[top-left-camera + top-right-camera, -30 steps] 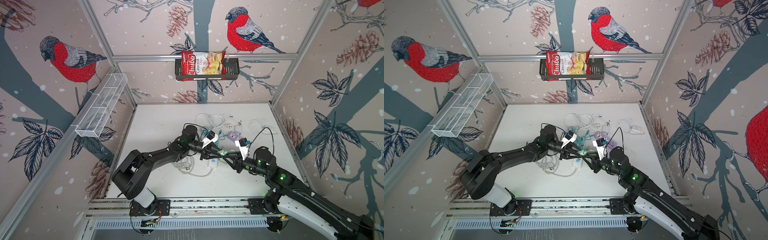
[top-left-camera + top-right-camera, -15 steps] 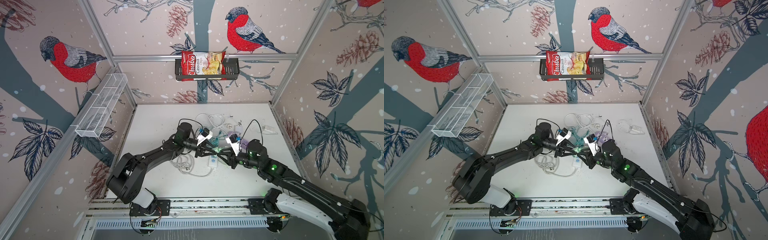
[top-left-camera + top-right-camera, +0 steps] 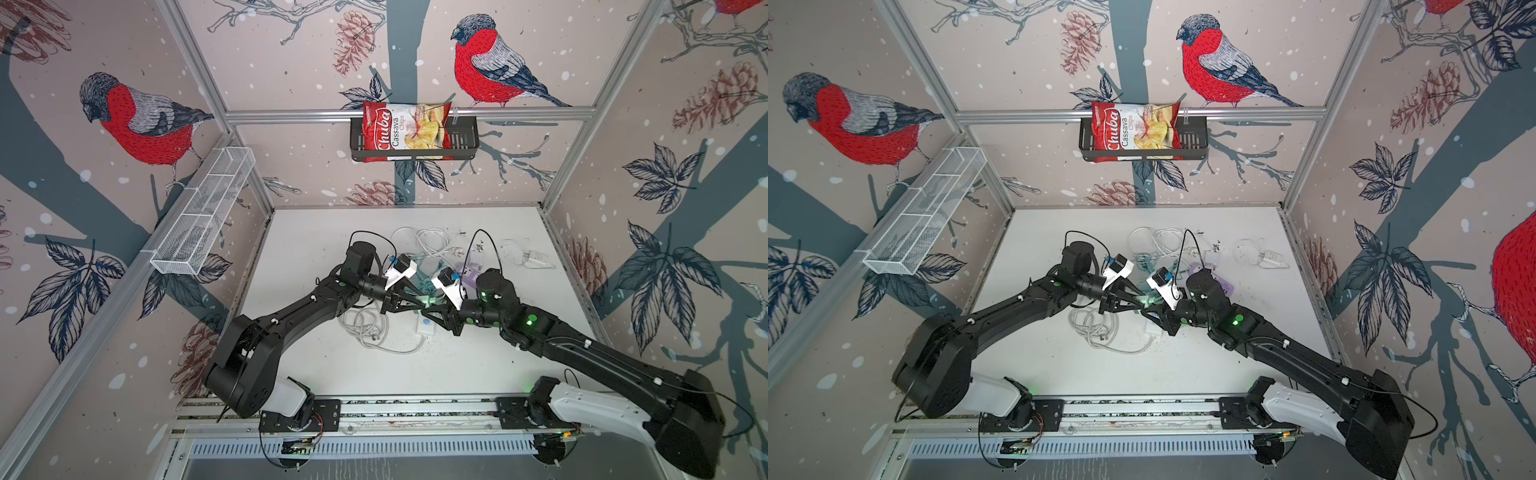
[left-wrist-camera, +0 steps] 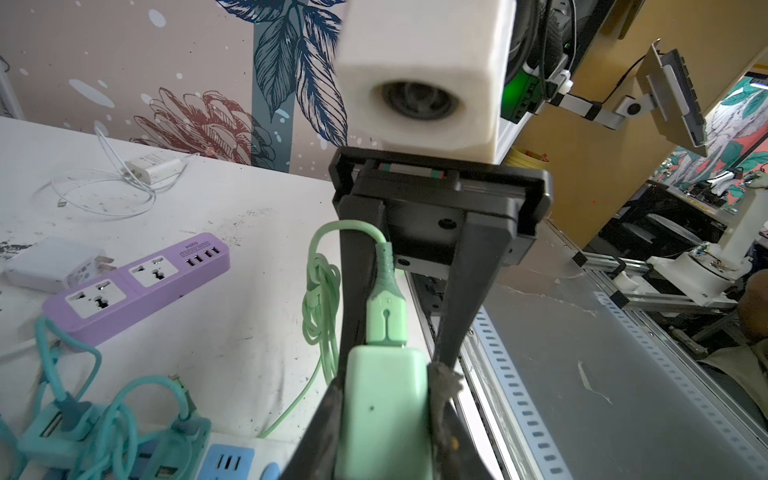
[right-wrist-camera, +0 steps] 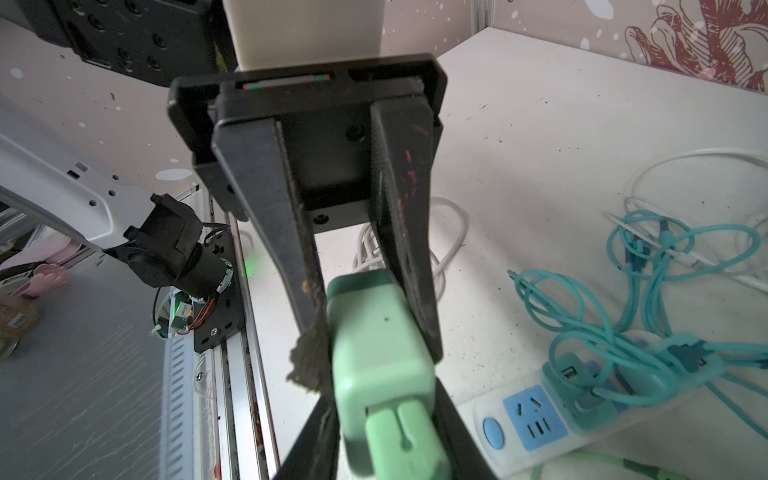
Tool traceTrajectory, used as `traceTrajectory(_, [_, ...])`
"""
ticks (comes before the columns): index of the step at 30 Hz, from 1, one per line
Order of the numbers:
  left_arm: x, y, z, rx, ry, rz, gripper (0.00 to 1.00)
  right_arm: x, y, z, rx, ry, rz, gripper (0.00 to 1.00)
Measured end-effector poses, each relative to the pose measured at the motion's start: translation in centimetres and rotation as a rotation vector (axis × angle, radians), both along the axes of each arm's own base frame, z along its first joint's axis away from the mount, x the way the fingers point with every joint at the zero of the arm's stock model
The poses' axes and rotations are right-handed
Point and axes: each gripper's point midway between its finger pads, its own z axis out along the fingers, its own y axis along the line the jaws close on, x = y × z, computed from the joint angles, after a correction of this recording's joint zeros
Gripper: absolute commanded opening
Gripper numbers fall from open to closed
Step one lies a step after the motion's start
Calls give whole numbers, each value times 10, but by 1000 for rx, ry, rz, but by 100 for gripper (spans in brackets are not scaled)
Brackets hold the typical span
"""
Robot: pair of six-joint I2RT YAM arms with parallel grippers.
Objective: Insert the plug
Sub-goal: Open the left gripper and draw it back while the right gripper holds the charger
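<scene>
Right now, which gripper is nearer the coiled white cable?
Left. The left gripper sits beside the coiled white cable; the right gripper lies beyond the white power strip.

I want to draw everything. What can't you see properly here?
Charger prongs: left wrist view, cut off by the bottom edge.
Charger, both top views: nearly hidden between left gripper and right gripper.
White strip: left wrist view, cut off at the bottom edge.

Plug (image 4: 386, 316) in charger (image 4: 384, 415), above power strip (image 5: 528, 419).
</scene>
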Motion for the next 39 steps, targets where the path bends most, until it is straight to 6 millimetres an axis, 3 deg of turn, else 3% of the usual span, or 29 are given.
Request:
traceTrajectory(11, [-5, 2, 1, -15, -26, -15, 0, -4, 2, 3, -3, -5, 32, 13])
traceTrajectory(13, [-3, 2, 0, -12, -38, -5, 19, -2, 3, 0, -14, 5, 29, 10])
traceTrajectory(15, [1, 3, -3, 2, -38, 14, 32, 2, 3, -3, -27, 17, 23, 9])
traceTrajectory(18, [10, 2, -8, 27, -60, 65, 40, 9, 3, -9, -43, 48, 8, 8])
traceTrajectory(27, [43, -1, -9, 54, -180, 223, 43, 39, -6, -16, -45, 137, -134, 7])
traceTrajectory(31, [57, 10, -23, 101, -161, 297, 43, 55, -12, -6, -6, 116, -197, 5])
traceTrajectory(39, [72, 39, -22, 113, -148, 452, 44, 67, -16, 9, 32, 130, -258, 4])
